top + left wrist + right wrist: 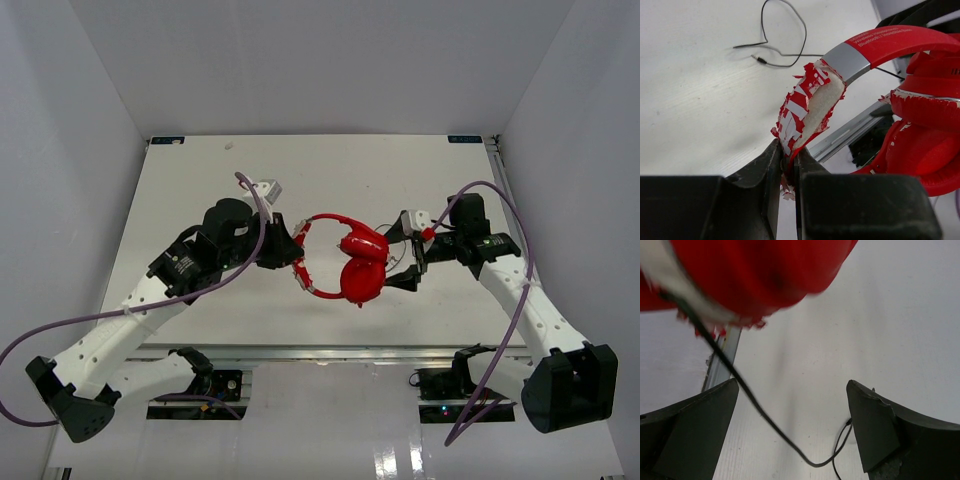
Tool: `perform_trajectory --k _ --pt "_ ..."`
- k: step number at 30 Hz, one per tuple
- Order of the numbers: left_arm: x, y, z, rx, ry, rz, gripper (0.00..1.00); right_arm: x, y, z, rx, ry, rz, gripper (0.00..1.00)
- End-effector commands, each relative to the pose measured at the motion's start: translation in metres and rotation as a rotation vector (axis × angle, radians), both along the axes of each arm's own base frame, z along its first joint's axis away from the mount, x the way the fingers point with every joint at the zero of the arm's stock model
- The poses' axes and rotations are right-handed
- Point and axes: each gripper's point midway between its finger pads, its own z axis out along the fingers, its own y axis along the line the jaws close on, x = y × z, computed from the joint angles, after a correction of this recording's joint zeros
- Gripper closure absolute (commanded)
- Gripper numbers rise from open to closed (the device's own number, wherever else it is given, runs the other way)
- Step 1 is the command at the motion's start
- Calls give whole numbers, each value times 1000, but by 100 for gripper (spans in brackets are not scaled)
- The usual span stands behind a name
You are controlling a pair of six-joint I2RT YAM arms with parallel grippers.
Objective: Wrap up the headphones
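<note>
The red headphones [352, 262] hang well above the white table [200, 190] at its middle. My left gripper [296, 250] is shut on the worn red-and-white padding of the headband [807, 105]; the ear cups [925, 150] hang to the right of it. The thin black cable [785, 47] lies in loose loops on the table beyond. My right gripper [410, 266] stands open just right of the ear cups. In the right wrist view a red cup [755, 270] fills the top, and the cable [755, 407] runs slack between the wide-apart fingers [875, 430], touching neither.
Thick purple robot cables [250, 260] loop over both arms. A metal rail [330, 352] runs along the table's near edge. Grey walls [60, 150] close in the left, right and back sides.
</note>
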Motion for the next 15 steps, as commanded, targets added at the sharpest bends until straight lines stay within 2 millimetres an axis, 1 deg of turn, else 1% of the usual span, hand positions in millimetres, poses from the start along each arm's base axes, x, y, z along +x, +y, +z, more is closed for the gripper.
perform_trajectory --k 1,2,3,4,6,8,10,13,15 --pt "10 -9 104 -341 -139 93 100 -19 6 14 98 46 66 4" --pt "14 -7 114 -381 -151 125 100 -18 5 13 96 42 61 2" --pt "19 -6 131 -445 -181 158 100 -18 5 10 90 43 54 1" --pt "23 -9 141 -492 -184 168 100 -17 5 10 90 41 53 0" --pt "26 -14 154 -533 -184 170 100 -18 6 14 99 49 63 3" --pt "32 -19 164 -572 -176 176 100 -21 7 24 123 63 89 6" --pt "39 -20 168 -597 -173 205 100 -24 8 35 141 65 111 9" --pt "50 -15 179 -639 -194 267 100 -31 7 45 160 80 139 12" --pt "57 -10 189 -664 -216 313 100 -36 7 47 167 89 152 13"
